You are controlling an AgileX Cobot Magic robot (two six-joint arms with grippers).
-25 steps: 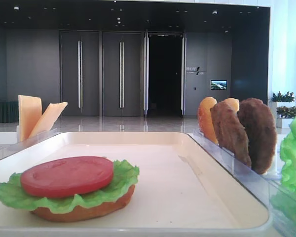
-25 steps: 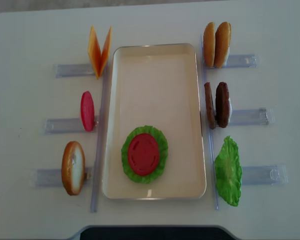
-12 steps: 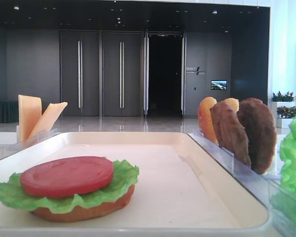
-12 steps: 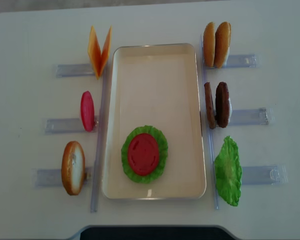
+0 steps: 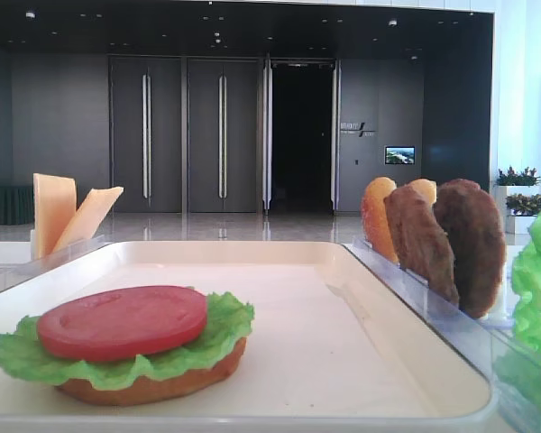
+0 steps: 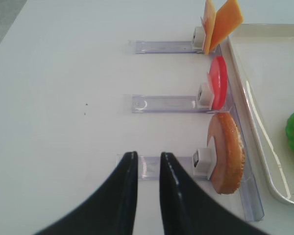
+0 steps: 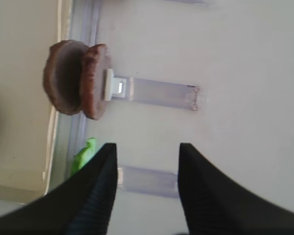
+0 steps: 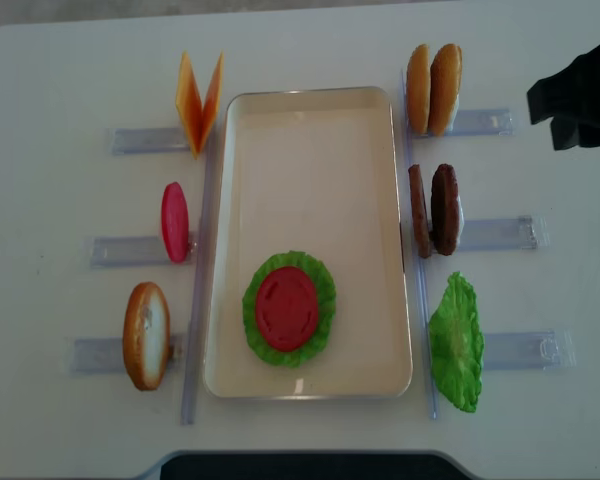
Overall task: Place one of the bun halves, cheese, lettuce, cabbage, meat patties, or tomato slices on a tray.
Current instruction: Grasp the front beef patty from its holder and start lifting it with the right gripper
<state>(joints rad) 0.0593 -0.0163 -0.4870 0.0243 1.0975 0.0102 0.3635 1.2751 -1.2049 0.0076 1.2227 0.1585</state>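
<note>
Right gripper (image 7: pixel 146 188) open, empty; you steer toward meat patties (image 7: pixel 78 78) at eleven o'clock, straddle outer disc squarely.

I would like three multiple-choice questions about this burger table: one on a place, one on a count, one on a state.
1. Where does the tomato slice on the tray lie?
A. on lettuce
B. on cheese
C. on bare tray

2. How many meat patties stand in their rack?
A. one
B. two
C. four

3. How is the right end effector?
A. closed on a patty
B. closed on a bun
C. open, holding nothing

Answers:
1 A, a green lettuce leaf shows all around the red disc.
2 B, two brown discs stand side by side right of the tray.
3 C, the right wrist view shows bare table between its spread fingers.
</note>
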